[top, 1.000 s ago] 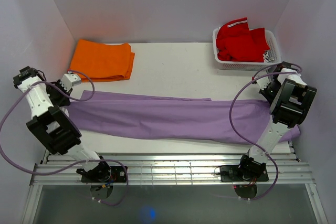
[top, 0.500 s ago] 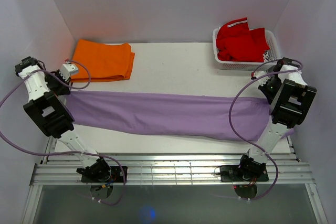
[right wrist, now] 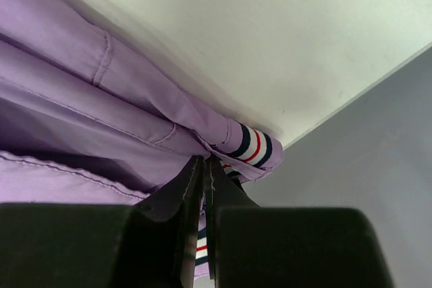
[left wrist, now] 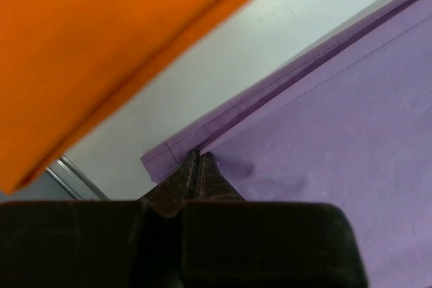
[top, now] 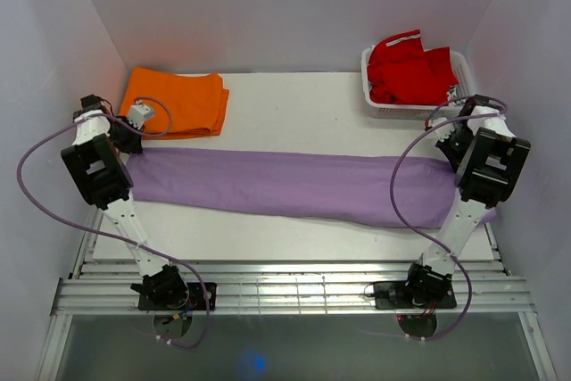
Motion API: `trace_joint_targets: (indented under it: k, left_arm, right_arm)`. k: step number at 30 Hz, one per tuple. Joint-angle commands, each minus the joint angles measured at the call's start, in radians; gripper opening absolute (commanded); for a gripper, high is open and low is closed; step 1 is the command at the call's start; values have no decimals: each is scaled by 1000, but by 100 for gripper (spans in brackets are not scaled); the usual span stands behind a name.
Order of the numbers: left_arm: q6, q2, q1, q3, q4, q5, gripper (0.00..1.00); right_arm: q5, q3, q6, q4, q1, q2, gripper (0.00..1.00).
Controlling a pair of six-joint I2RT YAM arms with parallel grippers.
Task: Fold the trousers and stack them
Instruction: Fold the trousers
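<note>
The lilac trousers lie stretched left to right across the white table, folded lengthwise into one long band. My left gripper is shut on the hem corner at their left end; the left wrist view shows the stitched hem pinched at my gripper. My right gripper is shut on the waistband end at the far right. In the right wrist view the striped waistband bunches just above my gripper. Both cloth ends are held slightly above the table.
A folded orange garment lies at the back left, close to my left gripper, and fills the upper left of the left wrist view. A white basket with a red garment stands at the back right. Walls enclose both sides.
Both arms have carried the trousers away from the near edge toward the back of the table. The band is now straighter and tauter, and the left gripper has come close to the orange garment.
</note>
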Motion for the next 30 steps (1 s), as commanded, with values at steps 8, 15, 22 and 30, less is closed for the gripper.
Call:
trace_joint_targets:
  k: [8,15,22,30]
  left_arm:
    - [-221,22,-39,-17,248,-133,64]
    - [-306,-160,-28,-15,197,-81,98]
    - [-524,-220,-28,139,-51,-14,98]
    - [-819,-295,63,-133,-47,131,98]
  right_arm:
    - [102,44,90,101,37,65,22]
    - [-4,145,185,11,48,-25,81]
    - [-162,184,225,-101,46,-162,84]
    - [-277,-17,194,-213,63,-243,55]
